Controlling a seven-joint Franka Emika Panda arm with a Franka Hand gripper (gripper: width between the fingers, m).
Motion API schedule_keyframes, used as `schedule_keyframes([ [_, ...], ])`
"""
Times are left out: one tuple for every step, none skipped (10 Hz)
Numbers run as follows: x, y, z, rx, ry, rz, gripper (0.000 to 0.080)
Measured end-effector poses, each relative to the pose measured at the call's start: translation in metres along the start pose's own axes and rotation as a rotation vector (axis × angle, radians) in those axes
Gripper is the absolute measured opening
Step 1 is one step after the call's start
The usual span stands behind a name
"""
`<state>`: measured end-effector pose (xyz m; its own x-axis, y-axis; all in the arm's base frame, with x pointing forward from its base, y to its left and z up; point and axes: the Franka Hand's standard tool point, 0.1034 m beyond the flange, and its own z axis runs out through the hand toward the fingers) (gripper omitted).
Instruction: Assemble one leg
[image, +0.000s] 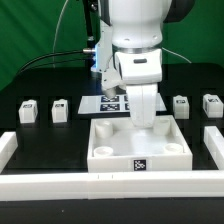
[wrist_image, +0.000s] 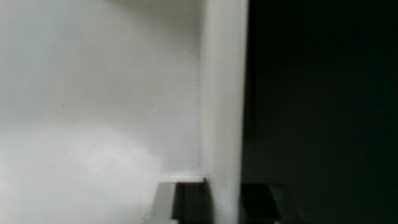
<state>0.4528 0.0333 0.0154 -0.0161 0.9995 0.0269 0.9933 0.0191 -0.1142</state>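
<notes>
The large white square tray (image: 108, 160) lies in the middle of the black table. My gripper (image: 145, 120) reaches straight down to its far wall, right of the middle. In the wrist view my gripper (wrist_image: 226, 200) straddles the tray's thin white wall (wrist_image: 222, 90), one dark finger (wrist_image: 187, 205) on each side and touching it, so it looks shut on the wall. Four small white legs stand apart on the table: two on the exterior view's left (image: 28, 110) (image: 60, 110) and two on its right (image: 181, 105) (image: 211, 104). None is held.
The marker board (image: 108, 103) lies just behind the tray. A white U-shaped fence runs along the front (image: 110, 186) with arms at the left (image: 8, 148) and right (image: 213, 145). A green curtain hangs behind.
</notes>
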Motion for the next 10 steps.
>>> schedule_keyframes([
  [0.006,0.004,0.000,-0.004,0.004,0.012,0.0064],
  [0.011,0.005,-0.002,-0.004,0.006,0.027,0.0064],
  [0.017,0.007,-0.003,-0.006,0.008,0.037,0.0064],
  [0.023,0.009,-0.003,-0.009,0.011,0.036,0.0064],
  [0.028,0.011,-0.003,-0.011,0.013,0.030,0.0064],
  [0.032,0.013,-0.002,-0.012,0.016,0.025,0.0064],
  [0.035,0.019,-0.002,-0.016,0.020,0.022,0.0064],
  [0.037,0.024,-0.002,-0.001,0.019,0.020,0.0064],
  [0.037,0.032,-0.004,-0.006,0.022,-0.005,0.0064],
  [0.037,0.037,-0.004,-0.008,0.023,-0.010,0.0064],
])
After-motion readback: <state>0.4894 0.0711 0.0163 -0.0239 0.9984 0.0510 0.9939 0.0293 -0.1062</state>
